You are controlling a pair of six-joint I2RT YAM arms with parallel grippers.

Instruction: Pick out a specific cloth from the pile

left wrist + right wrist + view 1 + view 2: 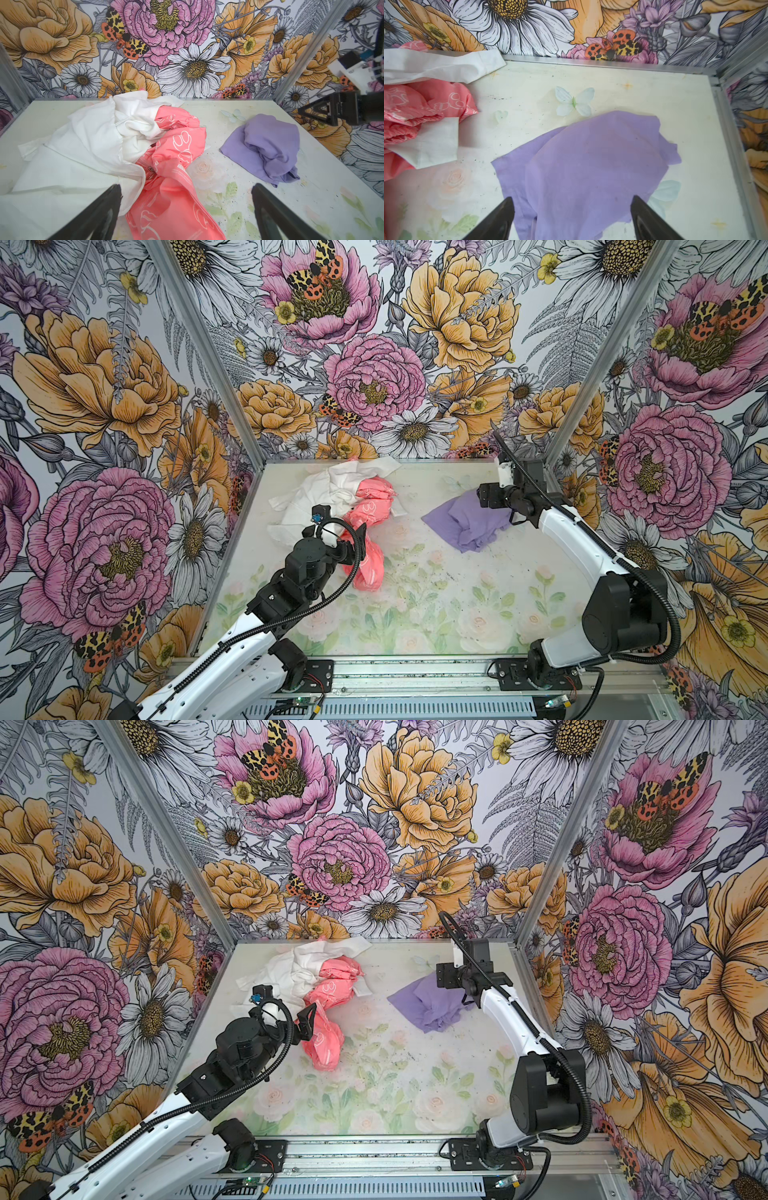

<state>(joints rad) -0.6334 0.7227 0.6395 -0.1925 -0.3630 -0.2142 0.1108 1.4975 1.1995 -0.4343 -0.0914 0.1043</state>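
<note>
Right pincer [572, 199]: jaws stand wide apart with nothing gripped; it hangs over one edge of the plain, soft lavender-purple cloth [591, 166].
Left pincer [186, 187]: jaws likewise spread, holding nothing, poised above the spot where the coral-pink cloth with white print [178, 158] meets the crumpled plain white cloth [87, 141].
Task cloth: the lavender-purple cloth lies loosely bunched on the right half of the tabletop, well apart from the pile and near the right wall.
Pile [340, 497]: the white cloth and coral-pink cloth lie tangled together left of centre. The white one reaches the back wall and the pink one trails toward the front.
Holder: a pale tabletop printed with faint roses and leaves [436, 605], hemmed by flower-papered walls [374, 364], bears the pile and the lavender-purple cloth.
Top views only: both arms show. The right pincer's head overlaps the cloth's far right edge [424, 1006], and its jaws are hidden there.
Left wrist view only: a small metal fastener [150, 172] sits on the coral-pink cloth. One dark triangular finger [304, 110] of the right pincer is raised clear of the lavender-purple cloth.
Right wrist view only: a pale printed butterfly [574, 101] marks the tabletop just beyond the lavender-purple cloth, and a corner of the white cloth [431, 145] lies over the pink.
</note>
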